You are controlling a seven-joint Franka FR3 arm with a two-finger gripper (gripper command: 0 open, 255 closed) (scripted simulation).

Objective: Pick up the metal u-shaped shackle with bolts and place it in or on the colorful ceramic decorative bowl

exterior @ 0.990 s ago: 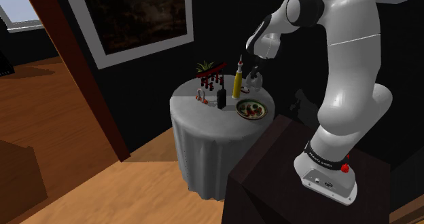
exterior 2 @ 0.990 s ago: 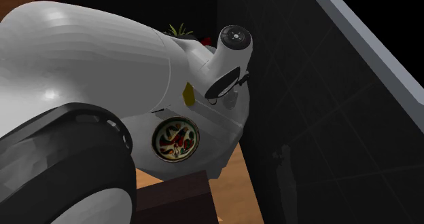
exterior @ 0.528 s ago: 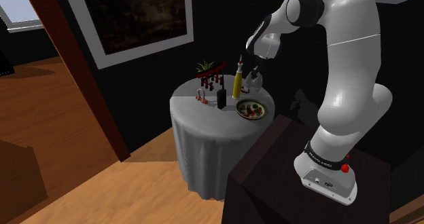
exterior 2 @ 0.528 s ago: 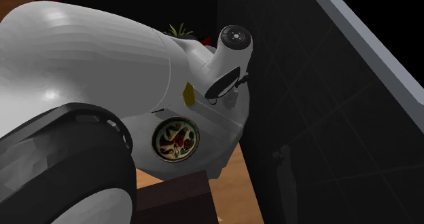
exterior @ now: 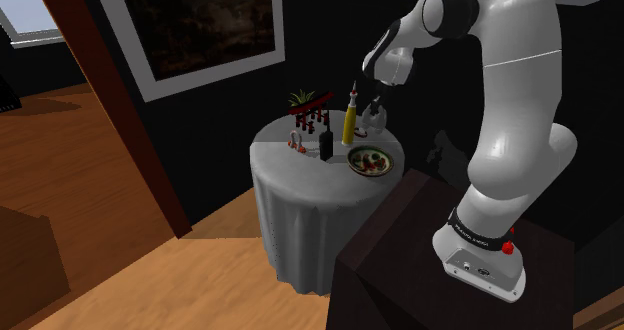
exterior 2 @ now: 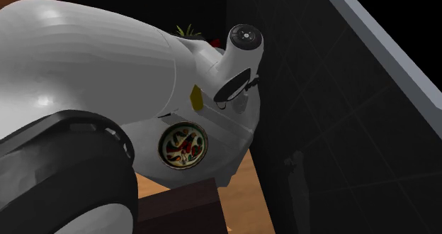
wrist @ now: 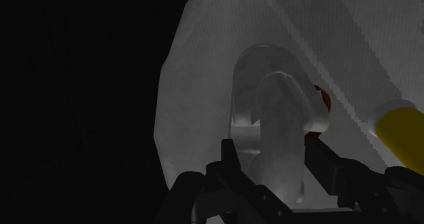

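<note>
The shackle (wrist: 278, 114) is a pale grey U-shaped piece with a red part at its side. It stands near the back edge of the round table (exterior: 300, 163), just right of the yellow bottle (exterior: 349, 121) in the shoulder view. My gripper (wrist: 275, 155) is shut on the shackle, one black finger (wrist: 230, 155) against each flank. In the shoulder view the gripper (exterior: 376, 108) comes down onto the shackle (exterior: 374, 123) from above. The colourful bowl (exterior: 369, 161) sits at the table's near right edge, also seen as the bowl (exterior 2: 183, 144) below the arm.
A dark bottle (exterior: 326, 141), a red rack (exterior: 311, 113) and a small plant (exterior: 300, 98) crowd the table's back left. The yellow bottle (wrist: 401, 131) stands close beside the gripper. The table wears a white cloth; a dark wall lies behind it.
The fingers have gone from open to shut around the shackle. The arm has hardly moved since.
</note>
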